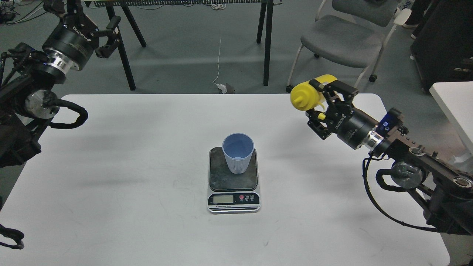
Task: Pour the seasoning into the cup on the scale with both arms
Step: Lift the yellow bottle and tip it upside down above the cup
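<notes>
The light-blue cup (pixel 238 152) stands upright on the dark plate of the scale (pixel 233 184) at the table's middle. My right gripper (pixel 326 102) is shut on the yellow seasoning bottle (pixel 310 96) and holds it high above the table, to the right of and beyond the cup, tipped with its nozzle pointing left toward the camera. My left gripper (pixel 105 33) is open and empty, raised beyond the table's far left corner.
The white table (pixel 147 166) carries only the scale and cup. A grey chair (pixel 343 37) and black trestle legs (pixel 266 40) stand on the floor behind. A second white table edge (pixel 454 107) is at the right.
</notes>
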Robot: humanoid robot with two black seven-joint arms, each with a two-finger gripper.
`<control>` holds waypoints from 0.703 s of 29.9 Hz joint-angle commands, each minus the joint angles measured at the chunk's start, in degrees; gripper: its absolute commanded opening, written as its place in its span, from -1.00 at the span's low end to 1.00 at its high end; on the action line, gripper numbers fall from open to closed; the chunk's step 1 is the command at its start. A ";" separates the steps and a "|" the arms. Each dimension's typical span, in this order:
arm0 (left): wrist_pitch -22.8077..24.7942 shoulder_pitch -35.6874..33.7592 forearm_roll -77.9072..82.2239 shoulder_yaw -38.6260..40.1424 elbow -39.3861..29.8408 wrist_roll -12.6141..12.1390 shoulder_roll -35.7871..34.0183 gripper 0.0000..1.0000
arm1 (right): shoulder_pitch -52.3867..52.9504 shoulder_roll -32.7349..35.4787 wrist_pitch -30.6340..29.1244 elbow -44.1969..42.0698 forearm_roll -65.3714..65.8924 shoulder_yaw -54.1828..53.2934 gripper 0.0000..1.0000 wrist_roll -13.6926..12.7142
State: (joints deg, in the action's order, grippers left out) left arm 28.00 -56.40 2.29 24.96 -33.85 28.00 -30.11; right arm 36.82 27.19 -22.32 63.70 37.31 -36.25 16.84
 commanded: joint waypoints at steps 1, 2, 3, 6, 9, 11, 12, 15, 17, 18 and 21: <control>0.00 -0.02 0.00 -0.09 0.01 0.00 0.14 0.99 | 10.44 1.90 8.50 2.83 4.79 14.50 -0.36 -1.63; 0.00 0.06 0.00 -0.09 0.01 0.00 0.14 0.99 | 13.17 2.08 10.61 3.01 5.23 18.72 -0.36 -1.63; 0.00 0.06 0.00 -0.09 0.01 0.00 0.14 0.99 | 16.33 2.25 13.16 3.18 6.10 23.20 -0.36 -1.63; 0.00 0.06 0.00 0.09 0.18 0.00 0.32 0.99 | 24.24 2.26 20.28 3.45 9.00 33.76 -0.36 -1.72; 0.00 0.06 0.00 0.18 0.18 0.00 0.58 0.99 | 30.40 1.64 24.25 3.71 9.63 39.84 -0.36 -1.90; 0.00 0.15 0.00 0.18 0.18 0.00 0.75 0.99 | 33.04 1.46 25.74 3.71 9.80 41.78 -0.36 -1.98; 0.00 0.15 0.00 0.18 0.18 0.00 0.84 0.99 | 34.27 1.20 26.19 3.80 10.32 42.57 -0.36 -2.07; 0.00 0.15 0.00 0.18 0.18 0.00 0.93 0.99 | 37.71 -0.64 26.45 3.71 13.13 45.12 -0.35 -2.68; 0.00 0.15 0.00 0.27 0.18 0.00 0.93 0.99 | 39.11 -1.52 26.45 3.71 14.10 46.62 -0.35 -3.04; 0.00 0.15 0.00 0.27 0.18 0.00 0.93 0.99 | 39.73 -1.79 26.45 3.71 14.37 47.41 -0.35 -3.13; 0.00 0.06 0.00 0.35 0.01 0.00 0.84 0.99 | 41.40 -3.19 26.45 3.89 15.16 50.57 -0.34 -3.39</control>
State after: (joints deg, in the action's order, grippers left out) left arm 28.00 -56.26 2.29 25.22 -33.66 28.01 -29.19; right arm 76.66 25.30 4.12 67.47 51.67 11.60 13.67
